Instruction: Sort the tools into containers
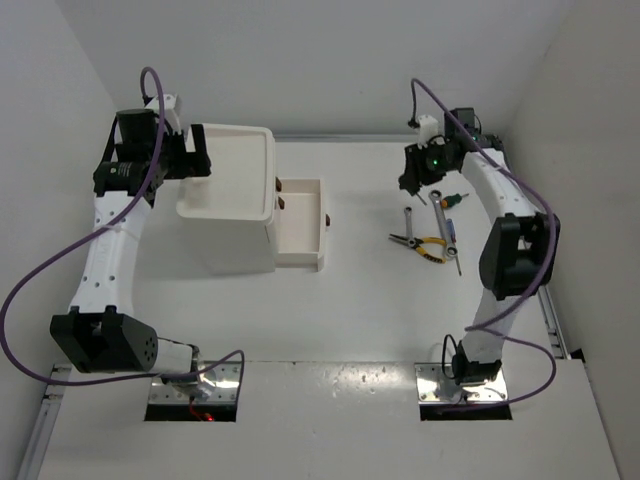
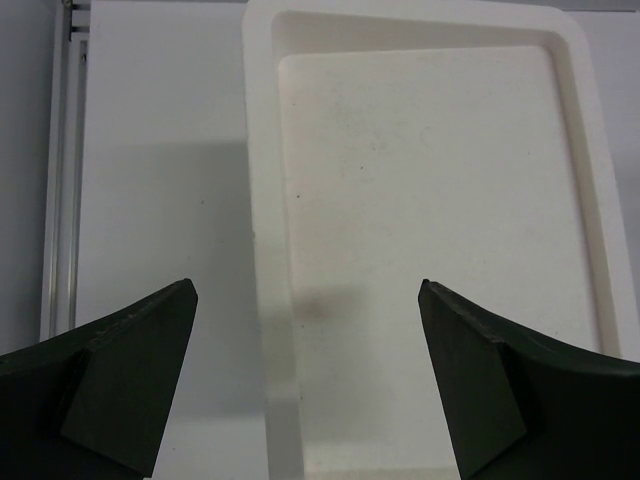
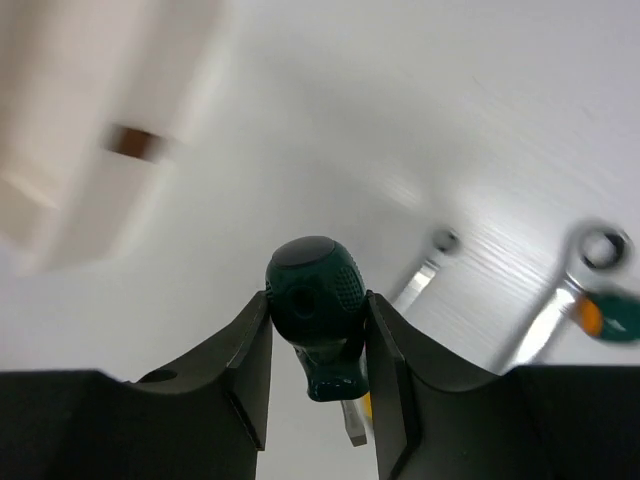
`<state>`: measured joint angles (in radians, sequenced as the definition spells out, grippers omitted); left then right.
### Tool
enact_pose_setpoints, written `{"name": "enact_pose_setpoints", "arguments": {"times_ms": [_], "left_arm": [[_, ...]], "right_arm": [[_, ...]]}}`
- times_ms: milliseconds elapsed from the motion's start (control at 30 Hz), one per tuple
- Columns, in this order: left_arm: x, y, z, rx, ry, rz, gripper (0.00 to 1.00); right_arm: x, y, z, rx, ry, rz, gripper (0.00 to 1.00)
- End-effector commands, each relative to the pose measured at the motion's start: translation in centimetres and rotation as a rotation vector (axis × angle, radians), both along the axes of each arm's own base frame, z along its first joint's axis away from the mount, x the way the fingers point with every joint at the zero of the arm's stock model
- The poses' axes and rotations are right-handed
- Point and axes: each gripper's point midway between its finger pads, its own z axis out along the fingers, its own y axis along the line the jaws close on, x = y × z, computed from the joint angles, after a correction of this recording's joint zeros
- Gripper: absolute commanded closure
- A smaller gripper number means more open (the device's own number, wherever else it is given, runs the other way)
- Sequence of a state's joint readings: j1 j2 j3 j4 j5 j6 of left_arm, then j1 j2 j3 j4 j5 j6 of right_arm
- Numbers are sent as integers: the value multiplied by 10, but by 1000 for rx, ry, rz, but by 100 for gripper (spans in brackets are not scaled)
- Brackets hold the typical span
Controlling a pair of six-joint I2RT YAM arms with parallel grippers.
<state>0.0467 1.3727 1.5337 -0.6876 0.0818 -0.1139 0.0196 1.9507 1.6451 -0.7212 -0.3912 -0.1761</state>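
Note:
My right gripper (image 3: 318,302) is shut on the bulbous handle of a green-handled screwdriver (image 3: 314,283), held off the table with its tip pointing down. In the top view this gripper (image 1: 413,183) hangs over the right half of the table, just beyond the other tools. Those lie together: two silver wrenches (image 1: 409,219), yellow-handled pliers (image 1: 427,246), a slim blue-handled screwdriver (image 1: 452,240) and a green-and-orange handled tool (image 1: 455,199). My left gripper (image 2: 308,286) is open and holds nothing, above the left rim of the white drawer unit's tray top (image 2: 262,200).
The white drawer unit (image 1: 232,205) stands at the back left with one drawer (image 1: 301,225) pulled out to the right and dark knobs (image 1: 329,221) showing. White walls close in on the left, back and right. Two blurred wrenches (image 3: 424,272) lie below the right wrist.

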Motion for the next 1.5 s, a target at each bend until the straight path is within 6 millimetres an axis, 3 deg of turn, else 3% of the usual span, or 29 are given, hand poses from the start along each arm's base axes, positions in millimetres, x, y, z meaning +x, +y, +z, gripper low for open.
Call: {"name": "enact_pose_setpoints", "arguments": {"times_ms": [0,167,333,600,633,700,733,833,967,1000,1067,1100,1167,1200,1267,1300,1333,1367,1400,1433,1467], "left_arm": [[0,1,19,-4,-68,29,0],[-2,3,26,8,-87,33,0],[-2,4,26,13,-87,41,0],[-2,5,26,29,-87,33,0],[0,7,23,33,-78,41,0],[0,11,23,34,-77,50,0],[0,11,23,34,-77,50,0],[0,11,23,34,-77,50,0],[0,11,23,34,-77,50,0],[1,9,27,29,-87,41,0],[1,7,27,25,-87,32,0],[1,7,27,24,-87,32,0],[1,5,27,19,-87,22,0],[1,3,27,14,-88,12,0],[1,0,27,-1,-87,6,0],[0,0,23,-2,-78,6,0],[2,0,19,-2,-69,6,0],[2,0,16,-11,-60,10,0],[2,0,15,-11,-60,10,0],[3,0,13,-11,-60,10,0],[3,0,13,-11,-60,10,0]], "right_arm": [[-24,98,93,346,-48,126,100],[-31,176,120,543,-26,136,100],[-20,242,106,600,27,141,100],[1,294,79,579,18,175,100],[0,301,66,572,39,182,92],[1,305,65,555,26,181,76],[4,304,59,544,27,167,53],[4,301,61,502,4,143,31],[18,267,94,456,-99,90,26],[21,244,115,424,-156,73,24],[22,215,131,387,-203,57,23],[30,176,149,332,-281,25,23],[28,132,140,230,-269,-11,20],[38,92,129,138,-270,-91,19],[33,39,111,-25,-238,-143,14],[33,4,100,-72,-209,-201,13],[27,-17,81,-116,-165,-220,13],[27,-52,75,-161,-149,-301,9],[22,-55,67,-181,-127,-312,9],[18,-83,58,-195,-96,-382,9],[15,-93,54,-189,-78,-418,9]]}}
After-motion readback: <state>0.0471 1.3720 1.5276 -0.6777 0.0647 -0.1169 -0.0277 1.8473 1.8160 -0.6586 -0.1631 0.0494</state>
